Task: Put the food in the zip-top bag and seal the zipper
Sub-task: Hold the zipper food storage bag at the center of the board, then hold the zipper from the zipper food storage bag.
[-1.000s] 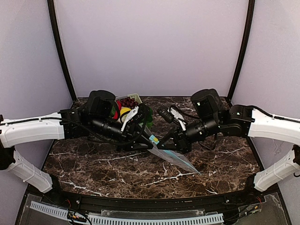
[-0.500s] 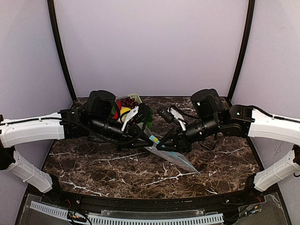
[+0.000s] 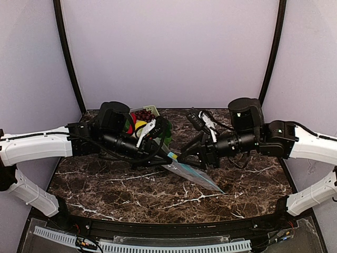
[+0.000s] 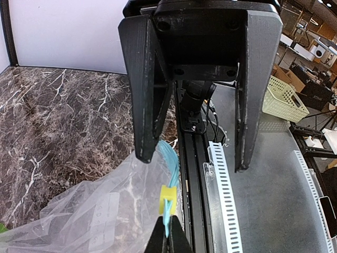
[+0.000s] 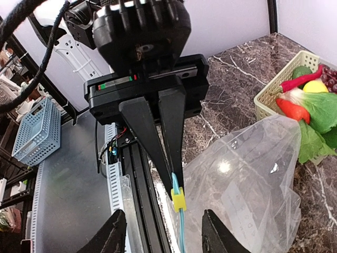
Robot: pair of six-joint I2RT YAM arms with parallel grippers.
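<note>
- Top external view: the left gripper [image 3: 167, 153] and right gripper [image 3: 184, 158] meet nose to nose over the middle of the table [image 3: 105, 179]. The zip-top bag [image 3: 196, 177] hangs between them, its body trailing down toward the near edge. All the food [image 3: 139, 121] lies in the pale green basket [image 3: 153, 109] at the far side, behind the left wrist. The bag holds nothing.
- Left wrist view: this arm's fingers are pinched fully together on the zipper [image 4: 167, 219], just below the yellow slider tab [image 4: 168, 197]. Opposite, the right jaws stand well apart on either side of the strip, touching nothing. Clear film bunches to the left of the strip.
- Right wrist view: the right fingers are spread wide at the bottom of the picture, with the blue strip running between them untouched. The left fingers come down closed onto the strip above the slider. A red chilli [image 5: 303, 79], lemon [image 5: 316, 87] and bok choy [image 5: 318, 113] are visible in the basket, just beyond the bag.
- Judgement: the step in hand is readying the bag's mouth, and loading has not begun. The next move calls for the free right gripper either to take the opposite lip and spread the mouth, or to fetch a first piece from the basket while the left keeps the bag suspended.
</note>
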